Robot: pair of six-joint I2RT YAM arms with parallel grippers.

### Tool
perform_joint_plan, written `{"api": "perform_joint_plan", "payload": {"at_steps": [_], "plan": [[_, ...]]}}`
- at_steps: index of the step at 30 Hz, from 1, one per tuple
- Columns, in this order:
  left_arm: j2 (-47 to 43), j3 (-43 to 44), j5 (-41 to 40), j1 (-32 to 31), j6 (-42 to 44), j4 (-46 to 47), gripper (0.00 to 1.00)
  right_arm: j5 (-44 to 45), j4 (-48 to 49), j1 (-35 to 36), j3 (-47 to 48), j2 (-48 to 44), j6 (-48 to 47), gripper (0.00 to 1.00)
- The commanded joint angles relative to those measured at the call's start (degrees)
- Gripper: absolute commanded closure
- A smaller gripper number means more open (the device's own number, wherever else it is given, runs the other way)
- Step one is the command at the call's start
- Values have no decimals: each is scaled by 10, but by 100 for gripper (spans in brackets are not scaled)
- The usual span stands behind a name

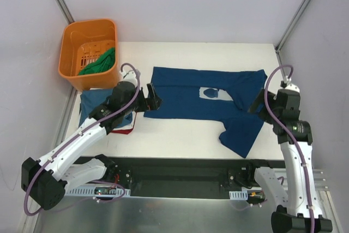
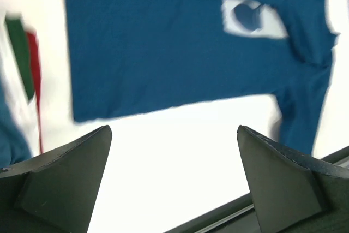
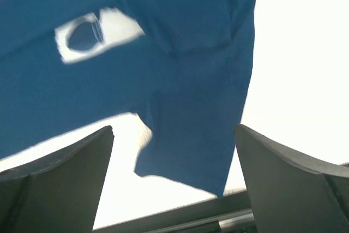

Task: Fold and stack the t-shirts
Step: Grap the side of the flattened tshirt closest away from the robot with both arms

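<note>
Teal-blue cloth t-shirt (image 1: 185,99) spread on white table (image 1: 180,140)
L gripper (image 1: 157,97) & R gripper (image 1: 254,106) – both wide open, empty, at shirt ends.

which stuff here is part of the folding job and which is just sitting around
Job: spread blue t-shirt; folded shirt stack; green t-shirt in the orange basket.
Just there: orange basket; white table.

White table (image 1: 180,137) between pale grey walls (image 1: 180,4), under even bright light
</note>
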Motion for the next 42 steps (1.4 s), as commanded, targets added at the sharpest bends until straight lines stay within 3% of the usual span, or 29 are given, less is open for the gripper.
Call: {"api": "perform_joint_plan", "payload": {"at_steps": [1, 9, 22, 24, 27, 30, 37, 42], "plan": [[-42, -57, -18, -4, -43, -12, 1, -26, 6, 1, -67, -61, 22, 4], [-55, -119, -13, -4, -80, -19, 1, -27, -24, 0, -129, -94, 25, 4], [-17, -172, -63, -4, -169, -19, 1, -25, 10, 0, -187, -109, 41, 4], [-9, -175, -64, -4, -177, -19, 5, -20, 13, 0, -189, -104, 40, 4], [15, -169, -68, -4, -189, -17, 20, -14, 19, 0, -196, -98, 40, 4], [41, -160, -80, -4, -203, -15, 29, -14, 26, 0, -202, -97, 40, 4], [104, -134, -124, -4, -257, -5, 42, -13, 31, 0, -203, -94, 37, 4], [150, -109, -153, -4, -280, 4, 43, -19, 36, 0, -205, -86, 35, 4]]}}
